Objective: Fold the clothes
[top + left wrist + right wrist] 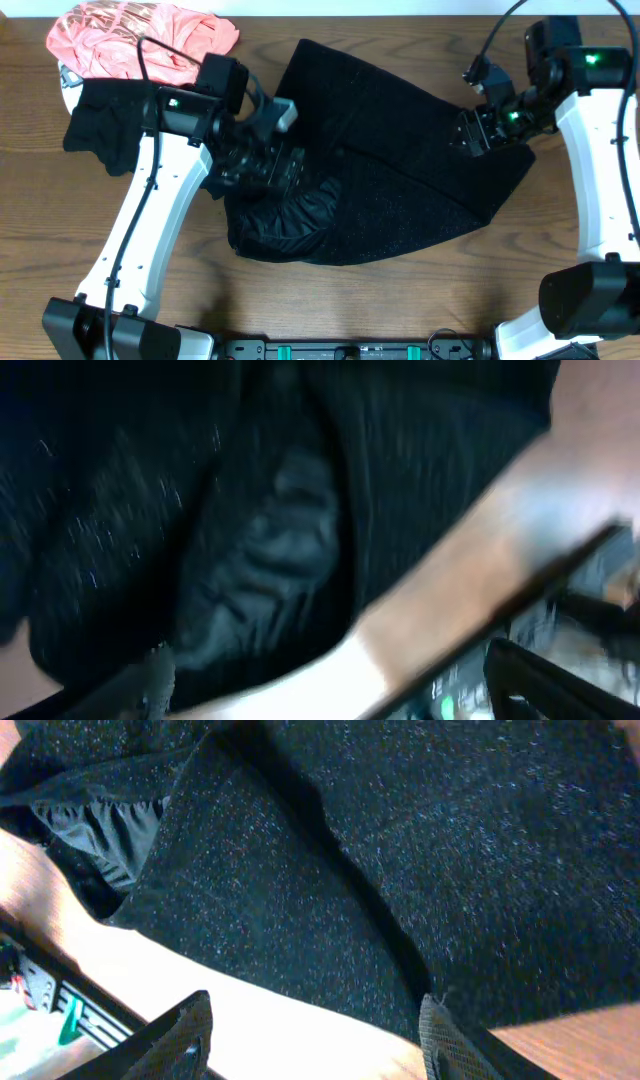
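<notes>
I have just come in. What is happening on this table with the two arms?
Two robot arms are working on a large black speckled garment spread on the wooden table. The left hand, open, is over its left part, near a shiny lining. The right hand, also open, is over its right side. Neither seems to grip cloth. A pink shirt and a smaller black top lie bunched at the upper left, not yet folded.

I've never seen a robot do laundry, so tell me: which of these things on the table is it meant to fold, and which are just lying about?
For the folding: large black speckled garment, smooth black top, coral-pink shirt.
Just there: wooden table, black rail with green parts along its front edge.
</notes>
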